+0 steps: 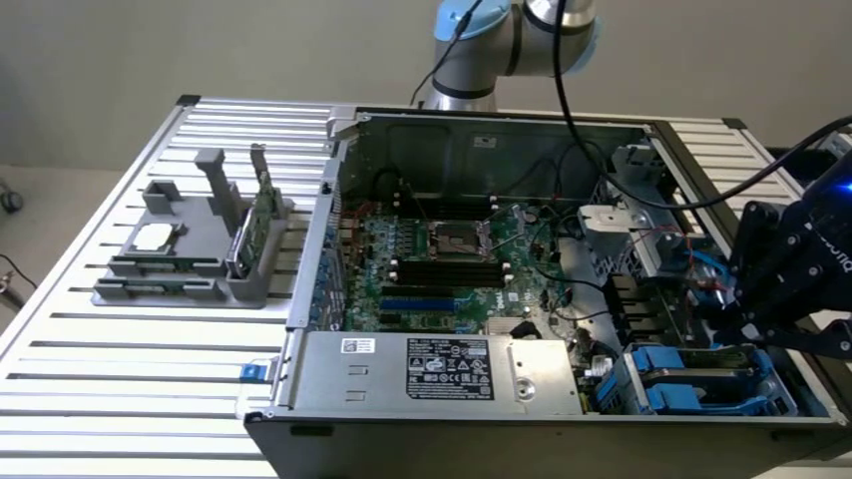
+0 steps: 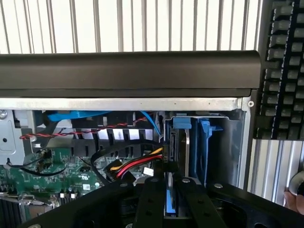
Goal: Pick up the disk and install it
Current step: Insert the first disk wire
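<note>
My black gripper point(image 1: 761, 304) hangs over the near corner of the open computer case point(image 1: 480, 130), on the exterior view's right. In the wrist view its two fingers point(image 2: 151, 199) are shut on a thin blue-edged plate seen edge on, the disk point(image 2: 169, 202). Just past the fingertips stands the drive bay point(image 2: 223, 142) with upright blue carriers point(image 2: 183, 124). A drive sitting in that bay has yellow, red and black cables point(image 2: 140, 163) plugged into its edge. The same blue carriers point(image 1: 685, 384) show in the exterior view below the gripper. The rest of the disk is hidden by the fingers.
A grey parts holder point(image 1: 200, 264) on the slatted table point(image 1: 120, 379) carries a small silver chip point(image 1: 155, 236) and an upright green stick point(image 1: 262, 215). The motherboard point(image 1: 440, 254) and power supply point(image 1: 446, 367) fill the case. Loose cables point(image 1: 586, 185) cross near the bay. A keyboard point(image 2: 285, 71) lies outside the case wall.
</note>
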You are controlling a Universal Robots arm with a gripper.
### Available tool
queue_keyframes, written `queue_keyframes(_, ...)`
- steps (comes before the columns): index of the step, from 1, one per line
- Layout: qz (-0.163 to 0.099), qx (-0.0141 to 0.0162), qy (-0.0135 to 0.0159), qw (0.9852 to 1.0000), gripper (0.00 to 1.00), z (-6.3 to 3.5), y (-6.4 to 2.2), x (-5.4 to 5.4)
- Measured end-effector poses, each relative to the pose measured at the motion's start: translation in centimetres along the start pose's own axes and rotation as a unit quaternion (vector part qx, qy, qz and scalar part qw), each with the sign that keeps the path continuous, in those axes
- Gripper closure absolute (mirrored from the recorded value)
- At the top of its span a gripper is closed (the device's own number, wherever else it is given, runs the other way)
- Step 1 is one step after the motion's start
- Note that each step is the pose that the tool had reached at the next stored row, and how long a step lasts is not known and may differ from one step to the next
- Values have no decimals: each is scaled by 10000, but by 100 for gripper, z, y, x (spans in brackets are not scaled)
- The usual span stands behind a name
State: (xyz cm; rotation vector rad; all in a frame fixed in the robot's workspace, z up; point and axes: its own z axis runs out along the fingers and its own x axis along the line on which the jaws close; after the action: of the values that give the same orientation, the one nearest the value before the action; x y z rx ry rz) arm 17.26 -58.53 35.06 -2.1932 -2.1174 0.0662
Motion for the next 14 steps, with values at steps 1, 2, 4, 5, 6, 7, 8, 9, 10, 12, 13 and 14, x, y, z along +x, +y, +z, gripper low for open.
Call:
queue_keyframes(1, 41, -3, -26, 10000, 84, 0, 0, 0)
queue_keyframes(2, 83, -7, -39, 10000, 84, 1, 0, 0)
queue_keyframes(4, 126, -14, -63, 9999, 84, 3, 0, 0)
queue_keyframes(5, 127, -16, -76, 9999, 84, 3, 0, 0)
queue_keyframes(6, 129, -16, -77, 9999, 84, 4, 0, 0)
queue_keyframes(7, 132, -16, -77, 9999, 84, 6, -6, -1)
queue_keyframes(8, 134, -17, -76, 9999, 84, 7, -15, -1)
queue_keyframes(9, 135, -21, -77, 9999, 84, 7, -27, -1)
queue_keyframes(10, 135, -32, -76, 9999, 84, 9, -43, -2)
queue_keyframes(12, 134, -69, -74, 9999, 84, 12, -64, -3)
queue_keyframes(13, 134, -89, -72, 9998, 84, 12, -66, -3)
queue_keyframes(14, 133, -103, -71, 9998, 84, 13, -65, -4)
